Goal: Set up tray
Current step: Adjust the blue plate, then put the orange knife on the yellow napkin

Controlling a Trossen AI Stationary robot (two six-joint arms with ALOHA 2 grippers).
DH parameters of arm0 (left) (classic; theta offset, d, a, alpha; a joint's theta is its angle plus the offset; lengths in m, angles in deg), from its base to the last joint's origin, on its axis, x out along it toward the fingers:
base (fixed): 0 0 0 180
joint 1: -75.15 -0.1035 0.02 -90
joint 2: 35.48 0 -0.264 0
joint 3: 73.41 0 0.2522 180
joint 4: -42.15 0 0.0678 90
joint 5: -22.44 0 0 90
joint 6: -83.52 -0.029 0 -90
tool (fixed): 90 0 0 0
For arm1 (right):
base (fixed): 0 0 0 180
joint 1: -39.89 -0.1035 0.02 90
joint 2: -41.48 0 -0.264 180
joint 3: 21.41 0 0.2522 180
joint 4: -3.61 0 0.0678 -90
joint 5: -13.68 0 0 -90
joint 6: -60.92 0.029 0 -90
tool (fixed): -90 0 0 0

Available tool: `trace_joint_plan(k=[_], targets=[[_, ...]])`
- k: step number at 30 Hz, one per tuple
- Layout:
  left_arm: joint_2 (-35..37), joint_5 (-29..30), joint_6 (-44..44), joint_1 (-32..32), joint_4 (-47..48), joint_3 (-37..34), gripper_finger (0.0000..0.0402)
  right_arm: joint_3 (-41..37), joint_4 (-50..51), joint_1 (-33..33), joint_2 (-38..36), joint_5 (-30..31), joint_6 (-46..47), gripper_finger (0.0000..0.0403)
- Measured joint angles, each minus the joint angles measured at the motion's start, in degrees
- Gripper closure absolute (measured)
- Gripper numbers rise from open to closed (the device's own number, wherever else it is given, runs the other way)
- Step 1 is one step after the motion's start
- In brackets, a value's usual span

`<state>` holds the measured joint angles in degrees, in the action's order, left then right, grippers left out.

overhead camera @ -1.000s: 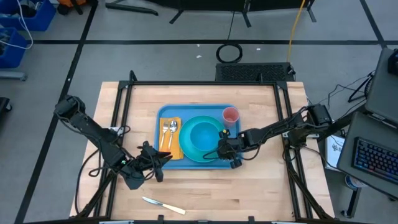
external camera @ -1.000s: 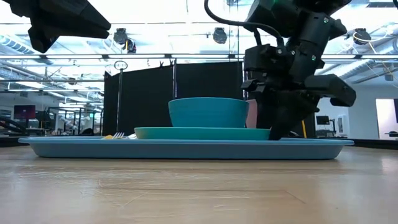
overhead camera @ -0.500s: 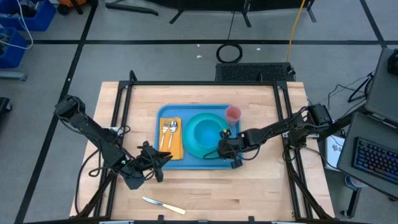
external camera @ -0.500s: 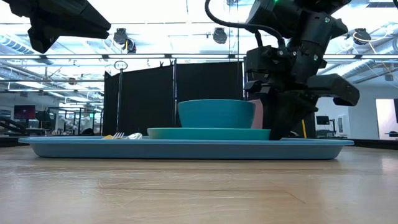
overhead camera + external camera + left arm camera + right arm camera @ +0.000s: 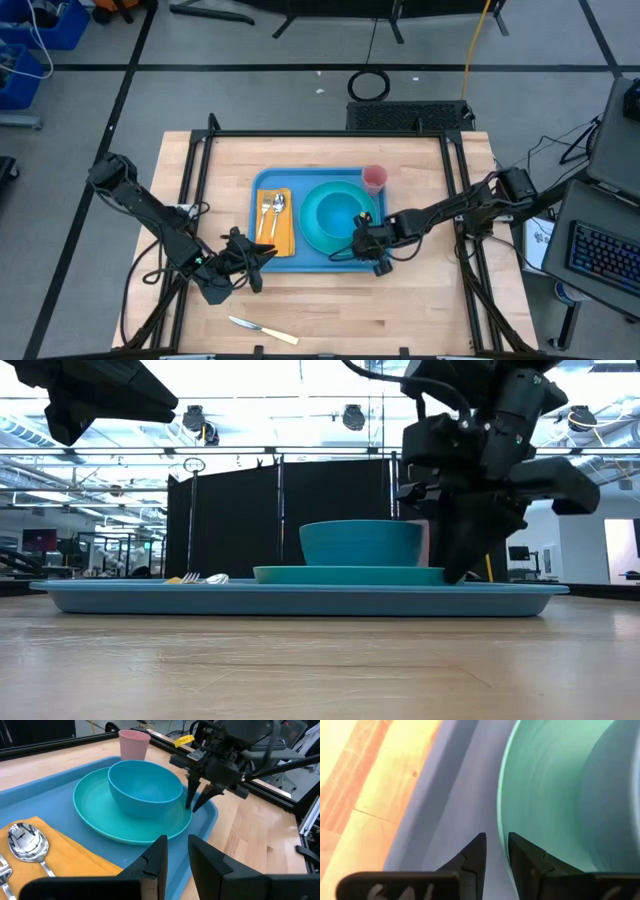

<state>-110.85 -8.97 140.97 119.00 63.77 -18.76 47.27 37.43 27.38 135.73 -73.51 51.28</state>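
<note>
- Nudging the plate (image 5: 338, 219) calls for low, slow fingertips; right gripper (image 5: 197, 803), fingers slightly parted, grips nothing at its rim.
- Tray (image 5: 270, 262) sits centre frame.
- Left gripper (image 5: 262, 256), lower left, nearly closed, empty.

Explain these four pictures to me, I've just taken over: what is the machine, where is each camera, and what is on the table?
The machine is two dark arms at a wooden table, each ending in a two-finger claw. One picture looks straight down, one looks level across the tabletop, and the other two come from cameras on the wrists, looking past each arm's own fingers.

On the table lies a blue tray. It carries a plate with a bowl on it, a pink cup, and an orange napkin with a fork and spoon. A knife lies off the tray, near the table's front edge.

The right claw is at the plate's rim; whether it grips it, I cannot tell. The left claw waits by the tray's corner, holding nothing.
</note>
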Motion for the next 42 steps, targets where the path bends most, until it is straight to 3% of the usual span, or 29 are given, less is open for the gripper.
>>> trace_joint_plan(k=[19,30,35,39,42], targets=[[0.00,0.00,0.11,0.13,0.02,0.00,0.0323,-0.04,-3.30,-4.09,-1.52,1.76,4.72,0.0301],[0.00,0.02,-0.15,0.13,0.02,0.00,0.0323,-0.07,-7.62,-6.01,-11.27,4.53,7.69,0.0309],[0.00,-0.20,0.00,0.11,0.04,0.00,0.0323,0.00,-15.22,-6.00,-12.48,-1.35,12.33,0.0308],[0.00,-1.48,-1.20,0.11,0.10,0.00,0.0323,-0.04,-19.57,-6.64,-8.76,-1.71,15.67,0.0304],[0.00,-2.11,-2.71,0.35,0.15,0.00,0.0323,-0.04,-26.38,-6.78,-5.38,-8.58,17.43,0.0303]])
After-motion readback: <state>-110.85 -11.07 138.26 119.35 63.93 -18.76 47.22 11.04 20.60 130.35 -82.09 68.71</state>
